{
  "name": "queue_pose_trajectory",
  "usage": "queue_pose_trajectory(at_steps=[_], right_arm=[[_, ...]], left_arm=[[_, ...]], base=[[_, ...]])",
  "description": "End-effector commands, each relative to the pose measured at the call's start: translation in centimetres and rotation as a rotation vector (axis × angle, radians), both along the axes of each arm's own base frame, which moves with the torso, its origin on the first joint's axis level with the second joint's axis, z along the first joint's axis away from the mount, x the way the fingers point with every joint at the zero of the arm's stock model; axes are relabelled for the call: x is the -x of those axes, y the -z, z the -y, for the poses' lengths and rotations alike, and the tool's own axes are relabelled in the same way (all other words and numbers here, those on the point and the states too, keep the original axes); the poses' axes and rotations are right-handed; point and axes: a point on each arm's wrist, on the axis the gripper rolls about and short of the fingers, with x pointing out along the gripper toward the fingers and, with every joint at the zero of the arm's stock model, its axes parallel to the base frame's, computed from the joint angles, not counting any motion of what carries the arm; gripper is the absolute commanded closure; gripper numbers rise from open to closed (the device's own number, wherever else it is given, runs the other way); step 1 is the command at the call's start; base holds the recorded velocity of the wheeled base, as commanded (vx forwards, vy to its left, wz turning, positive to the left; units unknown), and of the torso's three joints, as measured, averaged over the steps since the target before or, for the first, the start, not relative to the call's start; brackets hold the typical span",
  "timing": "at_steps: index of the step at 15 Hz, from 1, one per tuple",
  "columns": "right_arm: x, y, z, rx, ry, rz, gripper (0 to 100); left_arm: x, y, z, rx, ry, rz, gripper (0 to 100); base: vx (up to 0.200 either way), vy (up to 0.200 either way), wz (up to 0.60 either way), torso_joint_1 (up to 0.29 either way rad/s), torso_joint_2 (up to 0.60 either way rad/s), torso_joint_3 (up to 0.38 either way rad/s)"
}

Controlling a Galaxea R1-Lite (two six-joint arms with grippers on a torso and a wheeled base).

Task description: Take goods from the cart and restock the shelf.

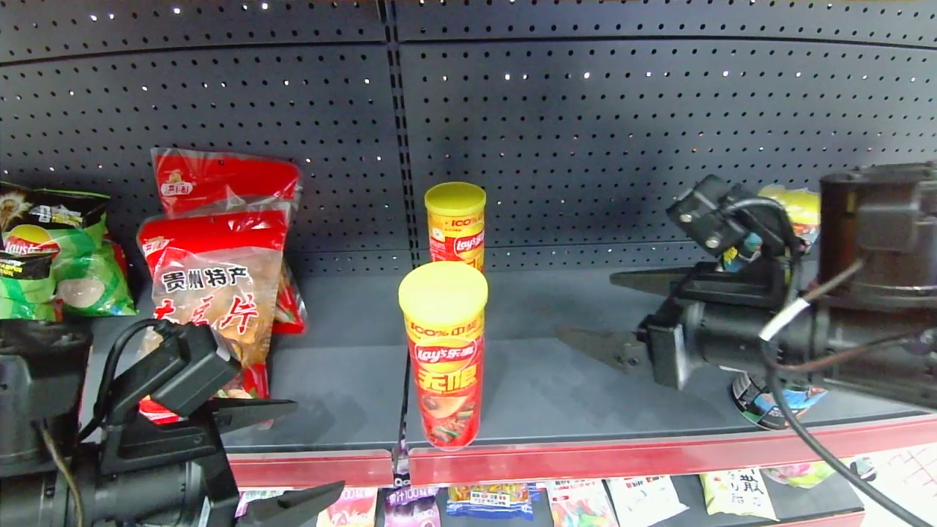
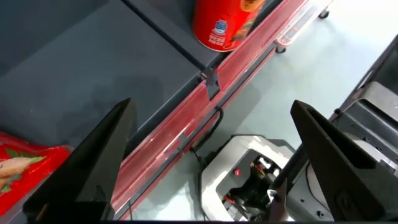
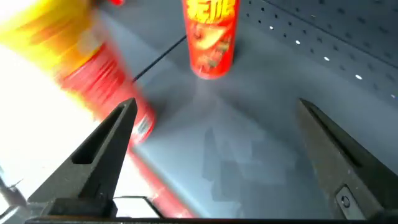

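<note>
This is a shop — a grocery or supermarket aisle. A dark metal shelf [image 1: 571, 388] with a perforated back panel [image 1: 622, 146] has a red price rail [image 1: 659, 455] along its front edge. Sealed snacks stand on it facing outward: 2 tall chip cans, a front can [image 1: 443, 351] and a rear can [image 1: 455, 223], with red snack bags [image 1: 216, 285] and green chip bags [image 1: 51, 256] further left. Under the rail, small packets [image 1: 578, 501] lie on a lower shelf — also packaged retail goods.

Glossy canister [image 1: 443, 355] (matt shelf [image 1: 556, 395])
</note>
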Motion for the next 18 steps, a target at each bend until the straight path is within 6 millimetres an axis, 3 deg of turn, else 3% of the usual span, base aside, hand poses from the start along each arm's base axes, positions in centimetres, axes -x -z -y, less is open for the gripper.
queue_pose_trajectory(at_steps=[1,4,7,18], right_arm=[[6.5,-1.5,4.8,-0.085,0.001,0.107,0],[9.2,-1.8,7.1,-0.126,0.046,0.176,0],[10.3,-2.0,7.9,-0.144,0.058,0.192,0],[10.5,-2.6,8.2,-0.184,0.072,0.198,0]], left_arm=[[-2.2,1.0,1.3,-0.034,0.012,-0.068,0],[-5.1,0.9,2.4,-0.086,-0.036,-0.056,0],[-6.6,1.5,3.2,-0.121,-0.06,-0.07,0],[-8.8,2.2,4.5,-0.175,-0.064,-0.066,0]], base=[[0.0,0.0,0.0,0.0,0.0,0.0],[0.0,0.0,0.0,0.0,0.0,0.0],[0.0,0.0,0.0,0.0,0.0,0.0],[0.0,0.0,0.0,0.0,0.0,0.0]])
